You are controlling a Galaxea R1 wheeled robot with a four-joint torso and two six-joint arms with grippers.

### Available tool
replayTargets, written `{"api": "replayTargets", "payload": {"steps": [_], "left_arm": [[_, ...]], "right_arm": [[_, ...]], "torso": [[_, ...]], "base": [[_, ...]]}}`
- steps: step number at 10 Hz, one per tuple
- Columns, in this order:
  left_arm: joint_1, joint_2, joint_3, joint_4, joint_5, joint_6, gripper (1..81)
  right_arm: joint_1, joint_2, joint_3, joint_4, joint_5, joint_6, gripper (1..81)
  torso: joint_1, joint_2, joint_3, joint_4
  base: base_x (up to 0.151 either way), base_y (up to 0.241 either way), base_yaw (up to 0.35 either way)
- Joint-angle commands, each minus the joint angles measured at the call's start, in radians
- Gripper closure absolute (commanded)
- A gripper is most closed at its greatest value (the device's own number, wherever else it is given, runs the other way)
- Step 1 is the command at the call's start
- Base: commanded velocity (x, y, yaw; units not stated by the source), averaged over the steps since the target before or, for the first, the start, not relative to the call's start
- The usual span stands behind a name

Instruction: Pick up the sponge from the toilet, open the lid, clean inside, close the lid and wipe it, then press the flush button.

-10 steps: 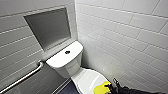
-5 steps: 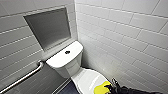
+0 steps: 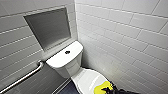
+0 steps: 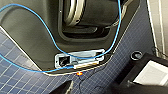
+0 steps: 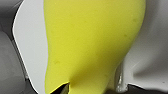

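Head view, from the left: a long brushed-metal grab bar [image 3: 23, 77] slants along the grey tiled wall, with a square recessed niche [image 3: 48, 27] above it. Next comes the flat white rectangular tank top [image 3: 60, 58], carrying the small dark round flush button [image 3: 67, 52] in its middle. Below and to the right lies the white glossy oval lid [image 3: 86, 78], shut down over the bowl.

On the front part of that lid rests the bright yellow soft sponge [image 3: 101, 87], and the dark right claw [image 3: 110, 89] sits against its near, right-hand end. From the claw the sponge lies away toward the tank. In the right wrist view the sponge [image 5: 92, 45] looms very close, its long axis running straight out from the wrist, narrow at the near end and broadening further off, with the white lid [image 5: 30, 50] beneath it. Whether the right claw is clamped on the sponge or merely set against it, I cannot tell.

The right arm is plainly the nearer one. The left wrist view looks down on dark blue floor tiles [image 4: 20, 72] and a looping blue cable [image 4: 37, 22], well apart from the toilet; the left claw is open.
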Motion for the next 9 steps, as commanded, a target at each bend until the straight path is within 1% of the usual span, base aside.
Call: {"api": "replayTargets", "payload": {"steps": [1, 5, 7, 8, 9], "left_arm": [[0.041, 0.002, 0.002, -0.005, 0.087, -0.002, 1.0], [0.041, 0.013, -0.008, -0.004, 0.089, -0.002, 1.0], [0.042, 0.013, -0.01, -0.004, 0.089, -0.002, 1.0], [0.041, 0.013, -0.01, -0.004, 0.089, -0.002, 1.0], [0.041, 0.013, -0.01, -0.004, 0.089, -0.002, 1.0]], "right_arm": [[0.122, -0.011, 0.005, -0.002, -0.041, -0.004, 1.0], [0.171, -0.031, -0.006, -0.002, -0.04, -0.005, 1.0], [0.168, -0.028, -0.008, -0.002, -0.038, -0.017, 1.0], [0.16, -0.023, -0.008, -0.002, -0.035, -0.027, 1.0], [0.155, -0.019, -0.008, -0.007, -0.026, -0.028, 1.0]], "torso": [[0.0, 0.0, 0.0, 0.0], [0.0, 0.0, 0.0, 0.0], [0.0, 0.0, 0.0, 0.0], [0.0, 0.0, -0.068, 0.0], [0.0, 0.0, -0.091, 0.0]], "base": [[0.0, 0.0, 0.0], [0.0, 0.0, 0.0], [0.0, 0.0, 0.0], [0.0, 0.0, 0.0], [0.0, 0.0, 0.0]]}}
